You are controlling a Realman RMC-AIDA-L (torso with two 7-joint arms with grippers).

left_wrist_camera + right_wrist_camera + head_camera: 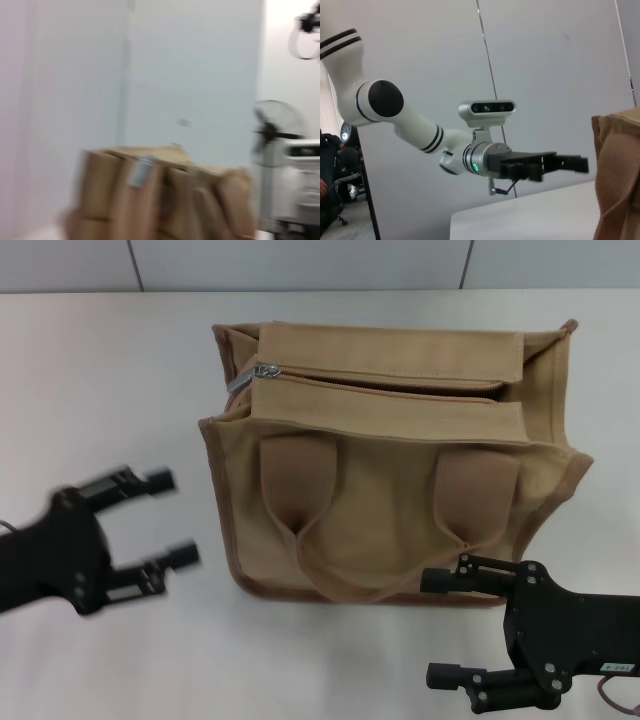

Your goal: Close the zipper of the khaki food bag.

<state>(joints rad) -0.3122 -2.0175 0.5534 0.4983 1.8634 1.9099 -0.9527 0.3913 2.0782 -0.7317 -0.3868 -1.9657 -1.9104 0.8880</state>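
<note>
Khaki food bag (400,500) standing upright on a pale table (110,370), centred in the head view, well within reach of both arms; seen from near to far. Closest, at lower right: right gripper (450,630), black, fingers spread apart, holding nothing, hovering just in front of the bag's lower right corner, upper fingertip (436,581) close to the bottom edge. At left, a little farther back: left gripper (172,518), also black, fingers spread apart and empty, near the bag's left side without touching it. Next, front face of the bag, two wide padded handle straps (300,480) drooping down over it, darker brown piping along the edges. On top, two canvas flaps with the zipper (380,385) running between them; silver slider (262,371) at the left end, pull tab (240,382) hanging over the edge; gap between the flaps visible toward the right. Beyond, grey wall panels (300,260). Left wrist view: bag (165,195) blurred, fan (272,132) behind. Right wrist view: left gripper (570,164) beside the bag's corner (617,175).
</note>
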